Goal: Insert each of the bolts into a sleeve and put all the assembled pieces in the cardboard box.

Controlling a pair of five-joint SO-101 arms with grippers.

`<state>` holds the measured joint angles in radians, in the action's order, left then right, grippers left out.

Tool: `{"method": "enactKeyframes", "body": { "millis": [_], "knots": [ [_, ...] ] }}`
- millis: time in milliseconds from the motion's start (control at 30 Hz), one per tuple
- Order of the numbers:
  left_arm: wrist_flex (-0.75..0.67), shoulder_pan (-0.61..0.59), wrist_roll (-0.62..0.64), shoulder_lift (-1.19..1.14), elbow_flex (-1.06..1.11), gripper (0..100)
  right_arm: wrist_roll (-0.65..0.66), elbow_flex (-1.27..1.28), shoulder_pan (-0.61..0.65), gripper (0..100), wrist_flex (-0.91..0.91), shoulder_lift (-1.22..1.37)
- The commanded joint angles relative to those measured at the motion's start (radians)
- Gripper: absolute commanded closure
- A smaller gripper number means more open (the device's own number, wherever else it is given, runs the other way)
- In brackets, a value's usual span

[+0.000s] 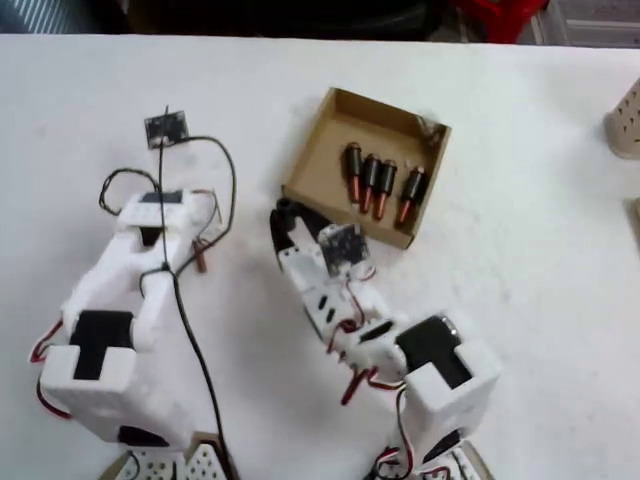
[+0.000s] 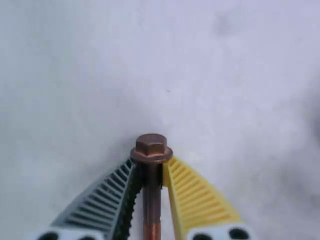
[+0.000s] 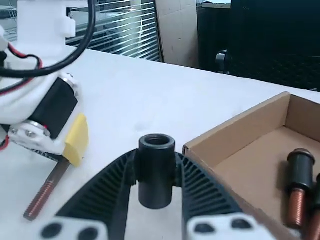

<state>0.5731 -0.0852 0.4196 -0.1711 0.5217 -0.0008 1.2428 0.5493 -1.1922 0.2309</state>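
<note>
Jaws clamped: the left gripper grips a bolt by its shank, and the right gripper holds a sleeve bore-up beside the box, likely for insertion.

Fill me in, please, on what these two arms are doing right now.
The left gripper is shut on a copper bolt, held head outward and low by the white table. The right gripper is shut on a black sleeve, open end up, beside the cardboard box. Four assembled pieces already lie side by side in the box. The held bolt is not yet in the sleeve.
</note>
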Motion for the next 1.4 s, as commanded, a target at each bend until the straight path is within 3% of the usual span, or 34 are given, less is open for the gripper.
{"method": "enactKeyframes", "body": {
  "millis": [0, 433, 767, 1033, 1367],
  "knots": [
    [-0.023, -0.004, -0.009, 0.044, -0.008, 98, -0.008, 0.069, -0.013, 98.2, -0.104, -0.035],
    [-0.023, 0.001, -0.009, 0.044, -0.008, 98, -0.008, 0.445, -0.008, 98.2, -0.282, -0.202],
    [-0.023, 0.022, -0.009, 0.059, -0.014, 98, -0.009, 0.440, 0.015, 98.2, -0.275, -0.165],
    [-0.020, 0.058, -0.011, 0.430, 0.169, 98, -0.009, 0.427, 0.015, 98.2, -0.275, -0.124],
    [-0.224, 0.189, -0.015, 0.829, 0.456, 98, -0.008, 0.425, 0.015, 98.2, -0.272, -0.111]
  ]
}}
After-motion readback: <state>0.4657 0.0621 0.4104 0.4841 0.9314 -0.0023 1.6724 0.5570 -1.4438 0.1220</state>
